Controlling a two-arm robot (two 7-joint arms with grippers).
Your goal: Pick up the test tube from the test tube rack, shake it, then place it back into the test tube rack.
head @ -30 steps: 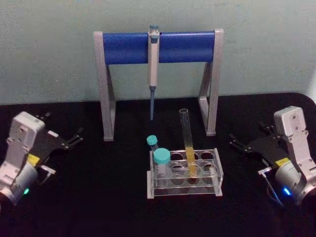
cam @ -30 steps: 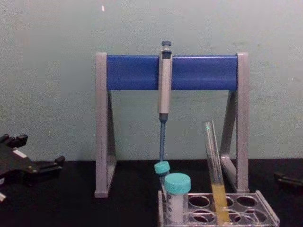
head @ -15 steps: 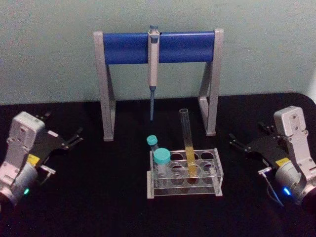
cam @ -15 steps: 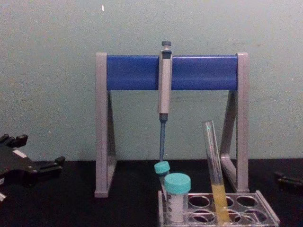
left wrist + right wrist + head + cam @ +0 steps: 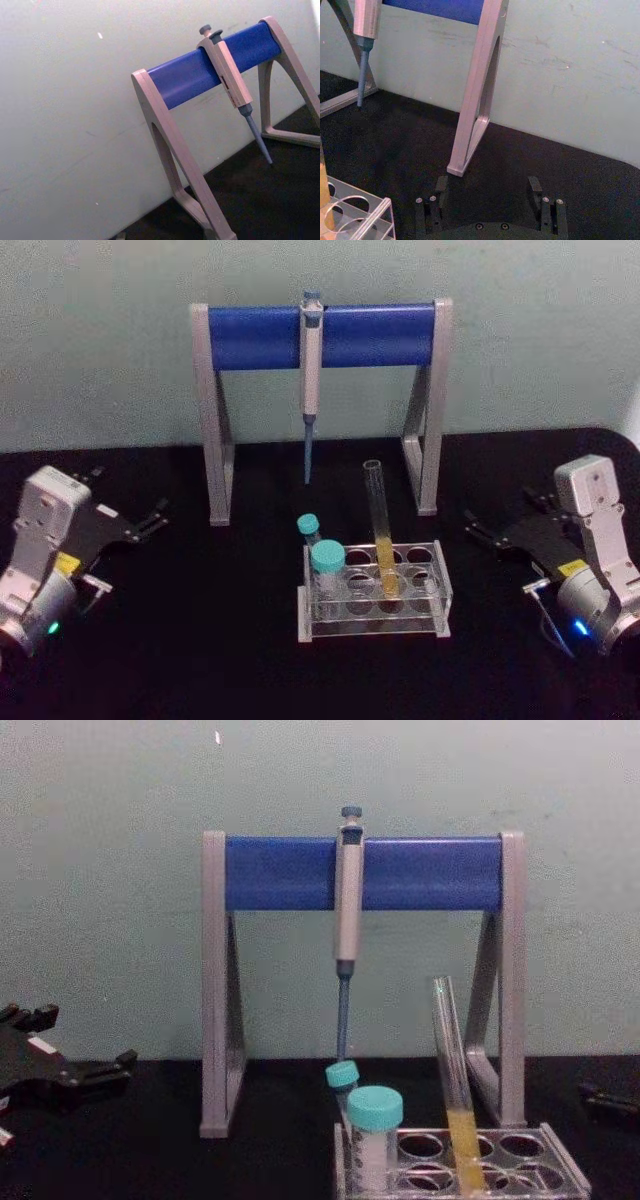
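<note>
Right gripper [image 5: 478, 531] open, empty, resting low over the black bench [image 5: 200, 640] right of the test tube rack [image 5: 375, 592]. Left gripper [image 5: 152, 519] open, empty, parked far left. Test tube [image 5: 380, 530] stands in a rear hole, leaning slightly, yellow liquid at bottom. Two teal-capped tubes [image 5: 327, 570] occupy the rack's left end; pipette [image 5: 310, 380] hangs on stand behind.

Black table [image 5: 200, 640]: test tube rack [image 5: 375, 592], pipette stand [image 5: 320, 400].
</note>
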